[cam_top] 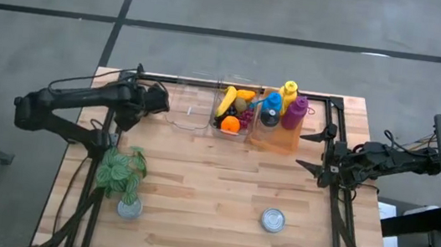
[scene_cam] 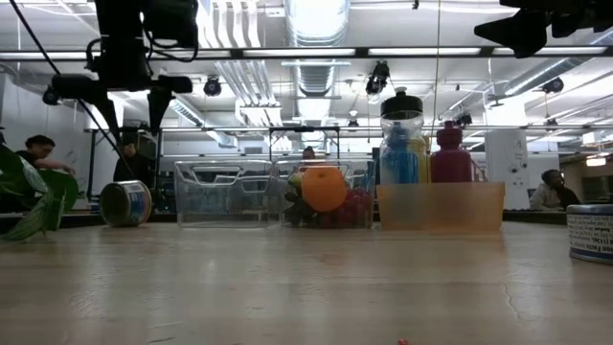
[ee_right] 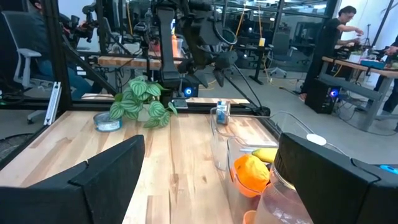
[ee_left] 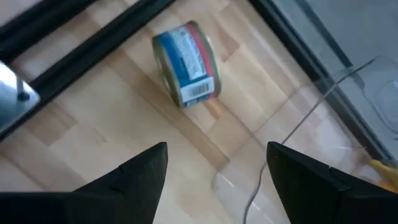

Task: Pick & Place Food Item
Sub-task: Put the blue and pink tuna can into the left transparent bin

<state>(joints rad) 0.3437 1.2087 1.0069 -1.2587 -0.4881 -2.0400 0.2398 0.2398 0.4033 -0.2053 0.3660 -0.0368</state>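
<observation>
closest to the low camera, bare wood of the desk [scene_cam: 306,287] fills the foreground, with the edge of a tin [cam_top: 273,220] showing at the right margin of that view. that tin stands upright on the near part of the desk, toward the right side. a small potted plant [cam_top: 121,175] sits near the left edge.

along the far edge stand two clear bins and an orange one in a row. the empty clear bin [cam_top: 187,107] is leftmost. the fruit bin [cam_top: 234,113] next to it holds a banana [cam_top: 227,101] and an orange [cam_top: 230,124], plus dark grapes. the third, the bottle bin [cam_top: 276,135], carries a blue bottle [cam_top: 270,109], a yellow bottle [cam_top: 289,91] and a purple bottle [cam_top: 295,112], all upright.

a labelled can [ee_left: 186,64] lies on its side on the desk near the far left corner, just beside the empty clear bin and apart from it. the left claw [cam_top: 161,101] hangs above that spot, its fingers [ee_left: 134,177] spread and holding nothing, the can lying on the wood beyond them in the left wrist view.

the right claw [cam_top: 315,152] waits at the right edge of the desk, just beside the bottle bin, fingers wide apart and empty.

people are at work in the room behind the desk.
</observation>
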